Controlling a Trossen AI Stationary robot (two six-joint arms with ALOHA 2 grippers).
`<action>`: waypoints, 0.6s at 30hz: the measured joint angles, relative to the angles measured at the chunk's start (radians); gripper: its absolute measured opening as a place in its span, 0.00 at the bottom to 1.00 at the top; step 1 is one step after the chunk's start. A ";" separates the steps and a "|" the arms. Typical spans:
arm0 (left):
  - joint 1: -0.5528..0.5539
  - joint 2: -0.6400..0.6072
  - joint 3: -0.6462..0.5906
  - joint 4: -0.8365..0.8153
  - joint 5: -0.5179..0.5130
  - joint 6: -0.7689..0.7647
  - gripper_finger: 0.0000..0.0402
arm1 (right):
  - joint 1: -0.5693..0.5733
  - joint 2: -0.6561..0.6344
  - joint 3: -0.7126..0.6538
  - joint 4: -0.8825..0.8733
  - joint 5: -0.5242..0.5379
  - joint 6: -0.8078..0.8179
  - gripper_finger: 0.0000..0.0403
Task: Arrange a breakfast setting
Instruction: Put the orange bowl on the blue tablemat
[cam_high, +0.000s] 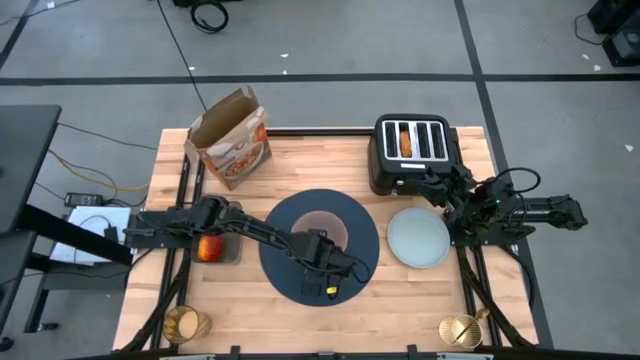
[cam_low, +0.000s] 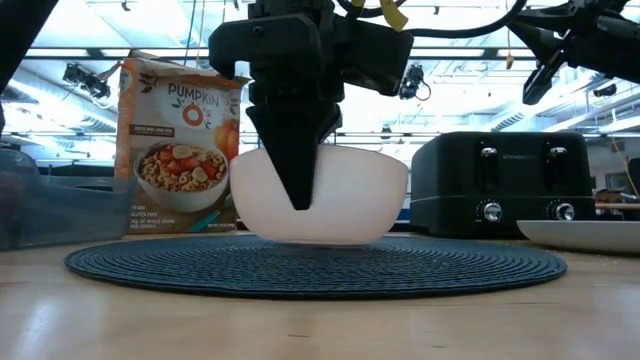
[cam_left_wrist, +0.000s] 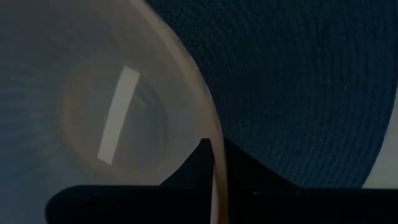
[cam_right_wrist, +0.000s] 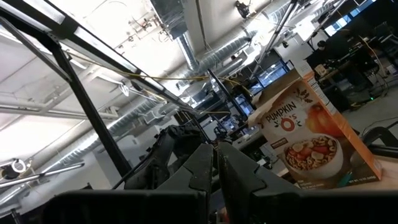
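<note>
The translucent pink bowl (cam_high: 325, 226) stands on its base on the round navy placemat (cam_high: 285, 280) at the table's middle. My left gripper (cam_high: 327, 258) is over the bowl's near side, shut on its rim. My right gripper (cam_high: 440, 187) is shut and empty. It is raised beside the black toaster (cam_high: 413, 150) and tipped up toward the ceiling in its wrist view (cam_right_wrist: 216, 163). The bagel (cam_high: 405, 140) sticks out of a toaster slot. The pale blue-grey plate (cam_high: 418, 238) lies right of the mat. The red apple (cam_high: 209, 247) lies left of the mat. My left gripper holds the bowl's rim (cam_left_wrist: 216, 163) on its near side, with one finger inside the bowl and one outside. The fingers (cam_low: 300, 170) come from above, pointing down. The bowl sits upright with its base on the placemat (cam_low: 320, 262).
A cereal box (cam_high: 232, 140) stands at the far left. An amber glass cup (cam_high: 187, 323) is at the near left corner and a gold object (cam_high: 462, 328) at the near right corner. Bare wood shows along the near edge between them.
</note>
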 joint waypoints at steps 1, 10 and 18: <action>0.000 0.000 0.000 -0.002 0.000 -0.001 0.05 | 0.000 0.000 0.000 0.000 0.000 0.000 0.09; 0.000 0.000 0.000 0.003 -0.008 -0.007 0.09 | 0.000 0.000 0.000 0.000 0.000 0.000 0.09; 0.000 0.001 0.000 0.016 0.051 -0.030 0.25 | 0.000 0.000 0.000 0.000 -0.001 -0.001 0.09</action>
